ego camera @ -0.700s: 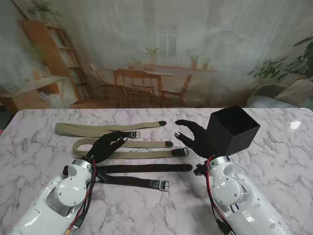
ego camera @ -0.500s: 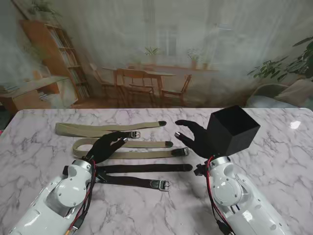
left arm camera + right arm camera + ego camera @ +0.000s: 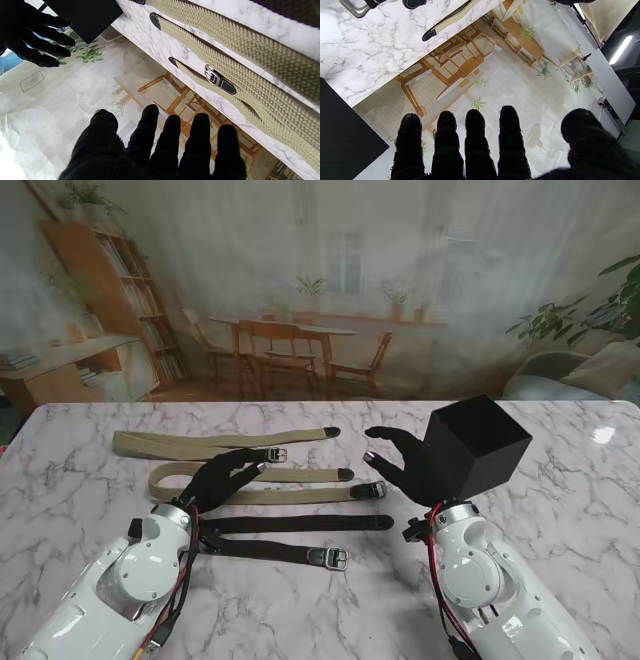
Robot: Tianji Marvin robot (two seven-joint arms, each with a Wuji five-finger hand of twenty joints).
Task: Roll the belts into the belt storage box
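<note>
Beneath the left hand [image 3: 222,479], spread and holding nothing, lie the beige belts [image 3: 250,472], with the dark belts [image 3: 290,537] just nearer to me, all flat and unrolled, apparently laid out for reaching. Beyond, the right hand [image 3: 400,463] hovers spread and empty, the black storage box [image 3: 478,442] just beside it. No writing is legible.

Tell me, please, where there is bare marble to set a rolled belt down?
Bare marble shows right of the black box, along the table's left edge, and nearer to me between the two arms. It is crowded in the middle, where the tan belts and dark belts lie.
</note>
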